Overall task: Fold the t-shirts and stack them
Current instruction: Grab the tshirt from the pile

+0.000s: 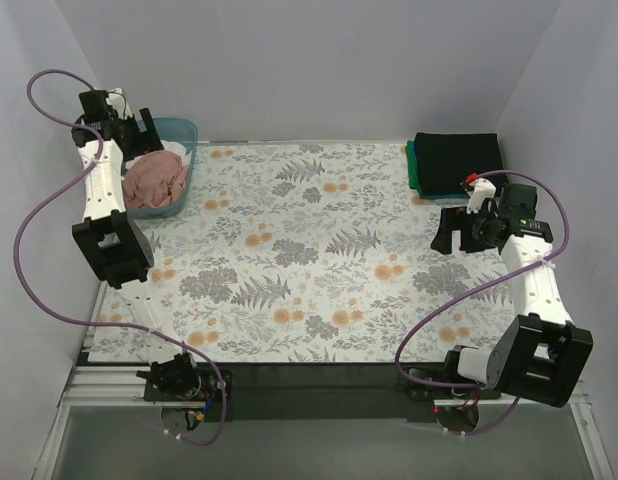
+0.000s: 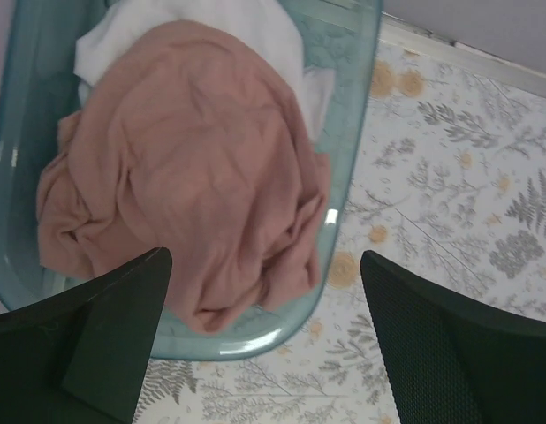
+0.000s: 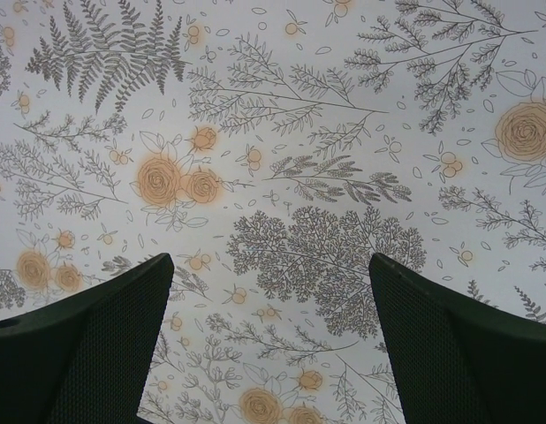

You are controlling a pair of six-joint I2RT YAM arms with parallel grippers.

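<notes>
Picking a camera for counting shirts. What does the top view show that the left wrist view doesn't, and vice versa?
Top only: the folded stack in the far right corner, black on top with green edging out beneath, and the right gripper hovering near it. Left wrist only: no further shirt. Both: the crumpled pink shirt in the basket, a white shirt tucked under it, the left gripper above it, and the floral table cover.
</notes>
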